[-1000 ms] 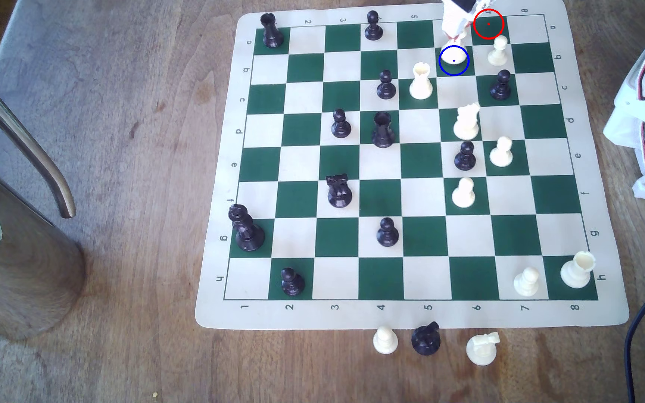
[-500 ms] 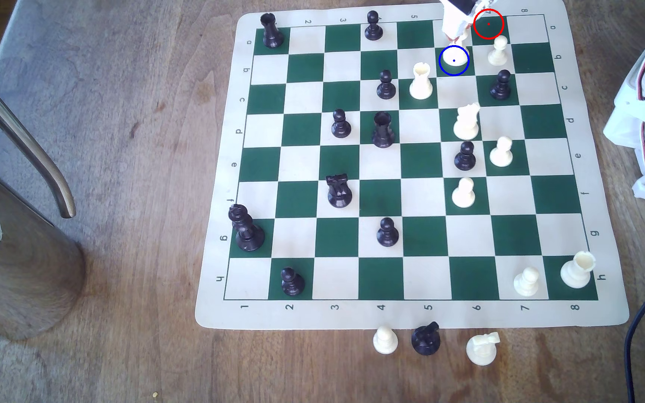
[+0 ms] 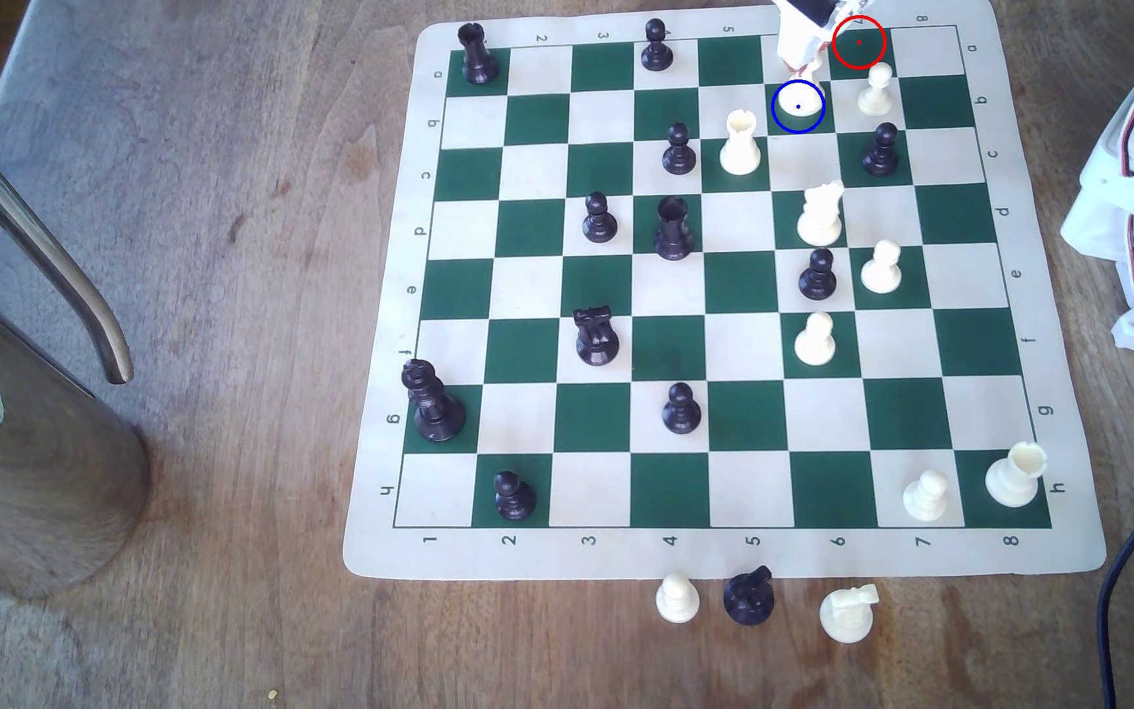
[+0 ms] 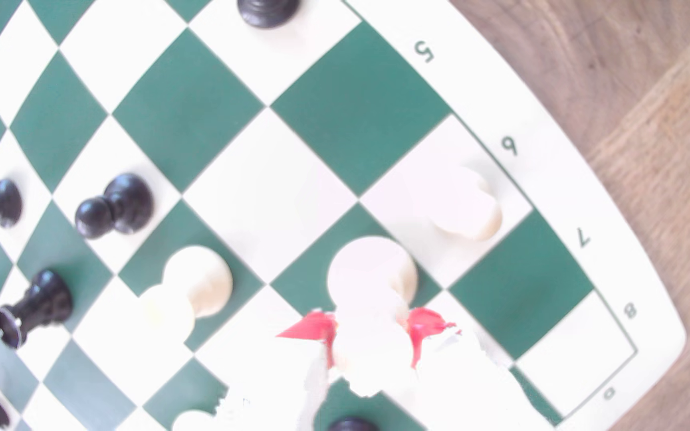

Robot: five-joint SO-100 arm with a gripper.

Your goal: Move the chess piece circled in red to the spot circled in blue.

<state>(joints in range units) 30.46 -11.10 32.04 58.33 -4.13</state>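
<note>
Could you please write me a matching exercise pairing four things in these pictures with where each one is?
Things:
1. tall white piece
2. red ring
3. white rook
4. black knight

Places:
A. on the wooden table just off the board's near edge
B. around a bare green square at the board's far edge
C. base inside the blue ring, gripper at its top
D. standing on the green square diagonally next to the blue ring, on the exterior view's left

Pairs: 1-C, 2-B, 3-D, 4-A
</note>
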